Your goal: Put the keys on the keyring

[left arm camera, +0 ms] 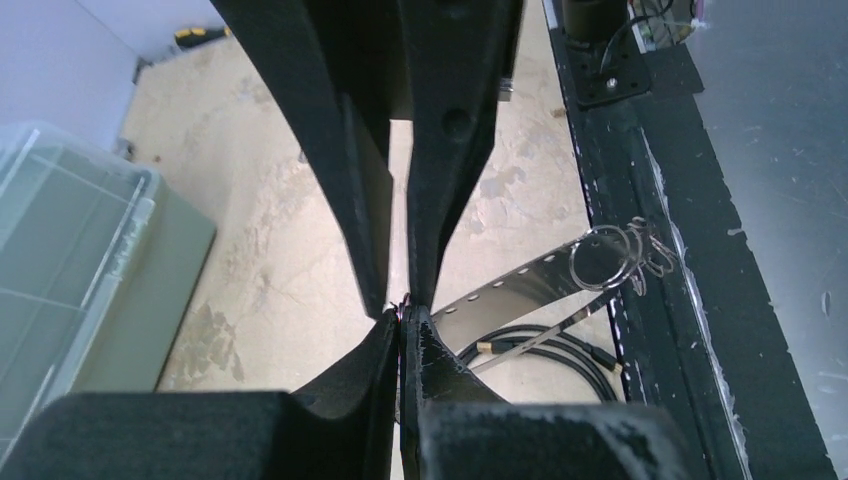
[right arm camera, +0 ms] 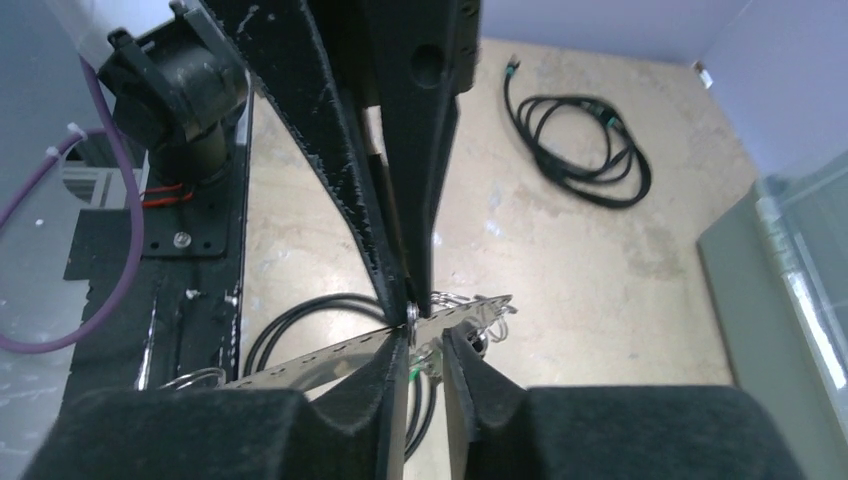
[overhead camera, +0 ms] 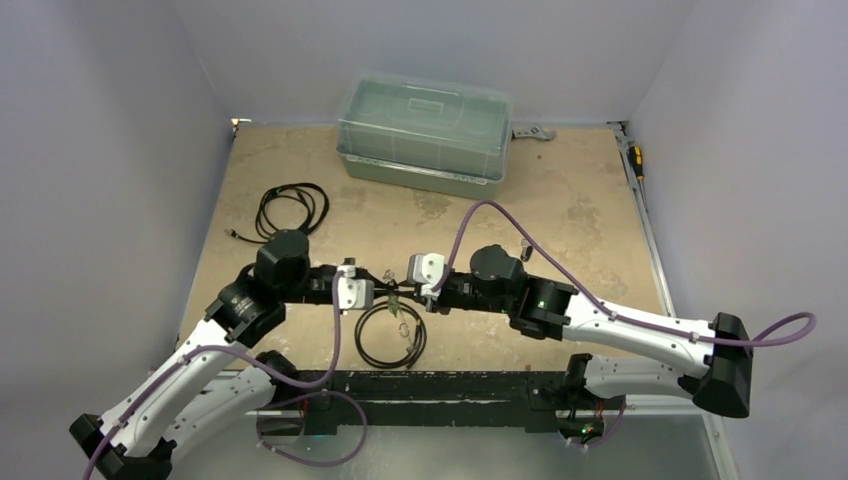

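My left gripper (overhead camera: 385, 290) and right gripper (overhead camera: 415, 292) meet tip to tip above the table's middle. The left gripper (left arm camera: 404, 318) is shut on a thin silvery piece (right arm camera: 412, 313); I cannot tell whether it is a key or the keyring wire. A perforated silvery strip (right arm camera: 320, 358) runs past the tips, with small wire rings (left arm camera: 610, 258) at its end. My right gripper (right arm camera: 425, 338) has a narrow gap between its jaws. The bright-green piece (right arm camera: 413, 372) and silvery bits show in that gap. No black key heads show clearly.
A black cable coil (overhead camera: 390, 336) lies under the grippers. Another coiled black cable (overhead camera: 291, 209) lies at the back left. A lidded clear plastic box (overhead camera: 425, 130) stands at the back, with a grey spanner (overhead camera: 532, 132) to its right. A black rail (overhead camera: 440, 385) runs along the near edge.
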Controlling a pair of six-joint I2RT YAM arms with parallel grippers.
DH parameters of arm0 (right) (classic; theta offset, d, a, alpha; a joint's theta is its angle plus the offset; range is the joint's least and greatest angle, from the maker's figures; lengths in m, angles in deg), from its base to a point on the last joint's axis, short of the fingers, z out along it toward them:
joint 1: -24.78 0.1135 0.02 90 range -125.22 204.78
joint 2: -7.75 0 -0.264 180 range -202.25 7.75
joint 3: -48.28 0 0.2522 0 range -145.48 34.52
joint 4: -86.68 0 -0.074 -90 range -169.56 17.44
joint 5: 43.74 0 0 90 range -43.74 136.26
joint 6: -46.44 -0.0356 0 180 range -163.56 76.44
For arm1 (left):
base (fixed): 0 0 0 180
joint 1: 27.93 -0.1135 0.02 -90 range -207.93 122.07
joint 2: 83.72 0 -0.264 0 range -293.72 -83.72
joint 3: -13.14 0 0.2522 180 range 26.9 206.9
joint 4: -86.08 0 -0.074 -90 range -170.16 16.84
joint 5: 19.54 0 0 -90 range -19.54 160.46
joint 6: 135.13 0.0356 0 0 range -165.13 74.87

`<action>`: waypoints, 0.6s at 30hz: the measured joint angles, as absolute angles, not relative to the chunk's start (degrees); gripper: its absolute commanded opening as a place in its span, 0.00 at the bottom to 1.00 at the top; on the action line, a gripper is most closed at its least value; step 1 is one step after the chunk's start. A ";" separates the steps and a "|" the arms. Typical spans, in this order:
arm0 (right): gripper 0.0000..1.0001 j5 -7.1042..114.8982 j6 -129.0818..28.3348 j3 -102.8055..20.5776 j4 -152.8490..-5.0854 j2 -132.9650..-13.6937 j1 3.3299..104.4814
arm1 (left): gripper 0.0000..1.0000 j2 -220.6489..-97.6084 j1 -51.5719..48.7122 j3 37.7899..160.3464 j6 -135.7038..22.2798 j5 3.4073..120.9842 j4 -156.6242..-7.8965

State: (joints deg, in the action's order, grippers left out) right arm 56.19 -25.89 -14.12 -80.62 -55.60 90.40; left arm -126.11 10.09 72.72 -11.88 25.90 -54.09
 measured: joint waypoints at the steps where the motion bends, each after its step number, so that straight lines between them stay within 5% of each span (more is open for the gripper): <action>1: 0.27 56.17 -26.13 -14.12 -81.13 -55.10 90.40 | 0.00 -125.06 10.11 72.09 -12.36 25.70 -55.14; 18: 0.29 58.46 -28.31 -14.06 -85.39 -51.27 90.67 | 0.00 -110.25 10.09 55.39 -32.68 26.14 -85.28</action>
